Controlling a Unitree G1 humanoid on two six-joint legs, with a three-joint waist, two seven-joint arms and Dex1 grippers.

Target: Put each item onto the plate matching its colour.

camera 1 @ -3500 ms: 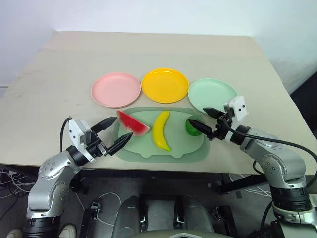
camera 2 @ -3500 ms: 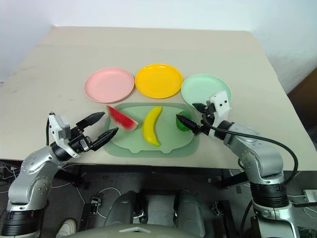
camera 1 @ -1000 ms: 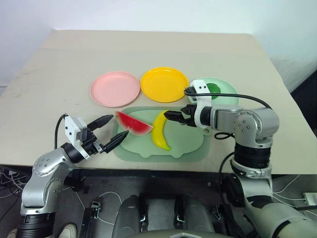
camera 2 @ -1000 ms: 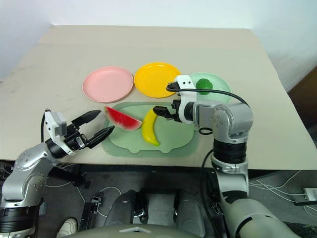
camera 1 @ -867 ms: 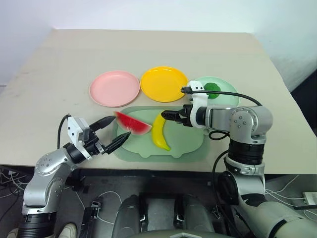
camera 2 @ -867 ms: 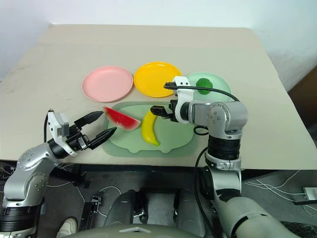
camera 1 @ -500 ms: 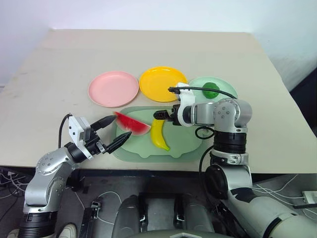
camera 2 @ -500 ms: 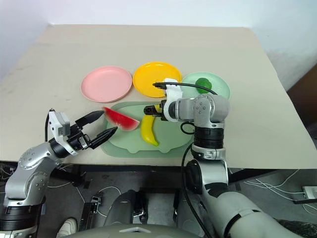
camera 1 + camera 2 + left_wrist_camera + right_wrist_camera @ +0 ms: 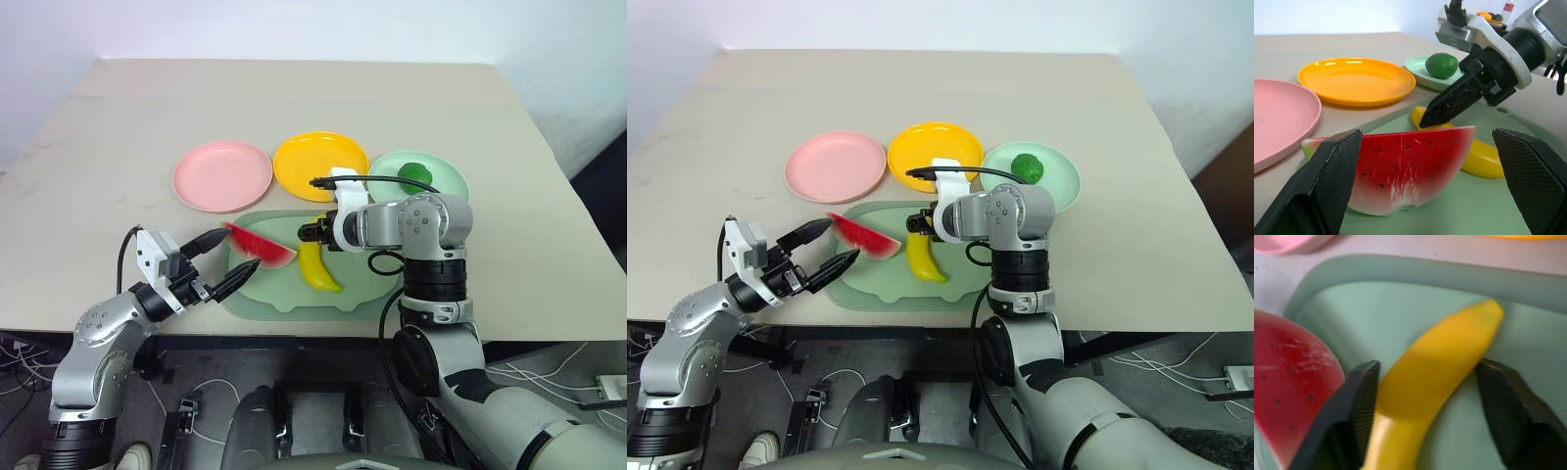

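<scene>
at the tray's (image 9: 377,294) left edge we see the left gripper (image 9: 223,263) hovering level, jaws spread wide and empty, aimed at the watermelon (image 9: 260,247). further right, the right arm bends inward, its gripper (image 9: 1422,382) angled down, fingers straddling the banana (image 9: 1435,377) on the tray; we cannot tell if they grip it. the green fruit (image 9: 416,176) sits on the mint plate (image 9: 446,191).

Banana (image 9: 317,268), watermelon (image 9: 259,247) on tray (image 9: 372,289)
</scene>
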